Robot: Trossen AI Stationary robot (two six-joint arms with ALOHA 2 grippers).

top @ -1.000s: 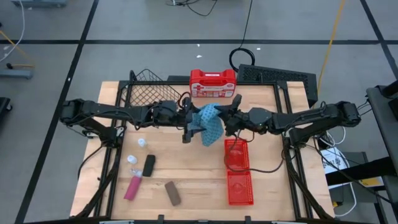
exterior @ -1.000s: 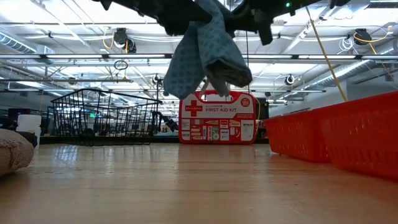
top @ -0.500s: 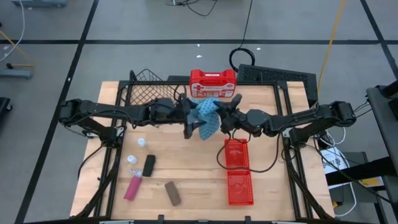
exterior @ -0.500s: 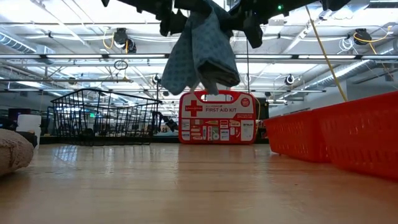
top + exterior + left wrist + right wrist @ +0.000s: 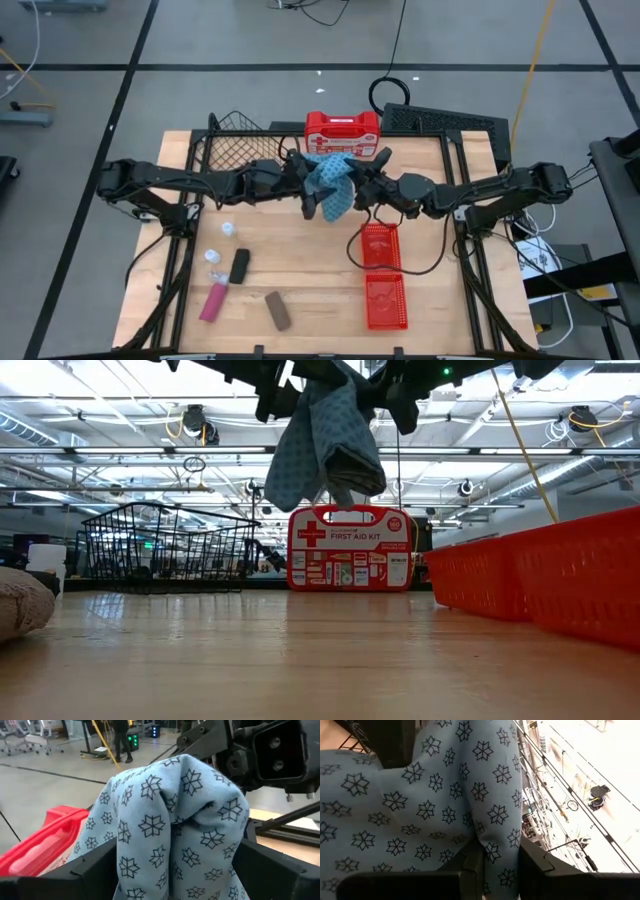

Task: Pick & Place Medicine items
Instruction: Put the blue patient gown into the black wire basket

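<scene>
Both grippers meet at centre frame in the high view, above the table, with the blue patterned cloth (image 5: 331, 184) bunched between them. The left gripper (image 5: 303, 190) clamps one side of the cloth; the right gripper (image 5: 360, 190) pinches the other side, a fold squeezed between its fingers in the right wrist view. The cloth (image 5: 325, 440) hangs clear of the wood in the low view, in front of the red first-aid case (image 5: 342, 134).

At lower left of the high view lie the medicine items: white bottles (image 5: 228, 229) and (image 5: 212, 256), a black piece (image 5: 239, 266) nearly upright in the frame, a pink piece (image 5: 214, 301) leaning slightly right, and a brown piece (image 5: 277, 310) on a diagonal. A red basket (image 5: 384, 290) sits lower right, a black wire basket (image 5: 232, 148) upper left.
</scene>
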